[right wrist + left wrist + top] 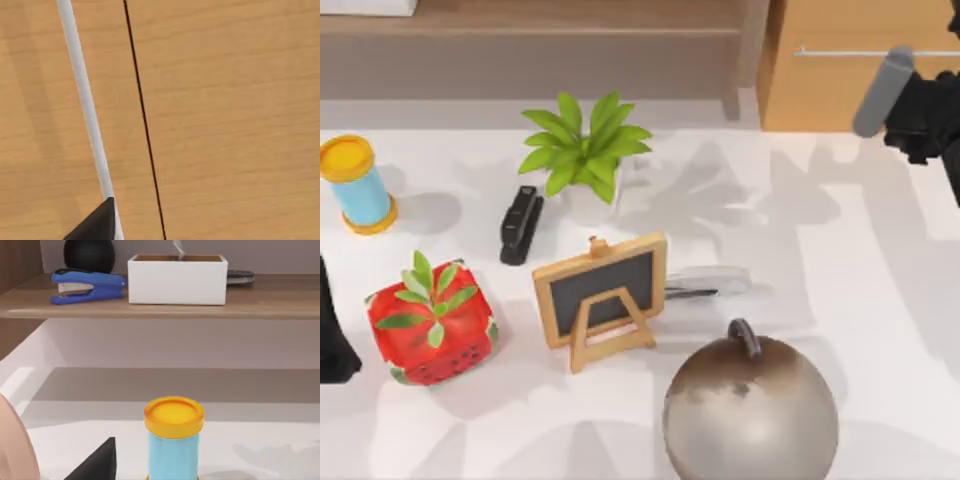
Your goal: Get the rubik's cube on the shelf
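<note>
- Two risks for you: right gripper [920, 112], grip state untellable, sits by the cabinet [820, 95] handle [85, 100] and may slip off it.
- Cube: place untellable.
- Shelf [520, 50], rear left, looks partly occupied.
- Left gripper [332, 340]: parked at the tabletop [880, 300] left, state untellable.

Both arms are matte black, the right arm [930, 120] carrying a grey cylinder [883, 92].

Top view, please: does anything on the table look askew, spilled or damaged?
Nothing stands out: the potted plant, black stapler, small chalkboard and strawberry box all sit on the table, with nothing spilled or broken.
</note>
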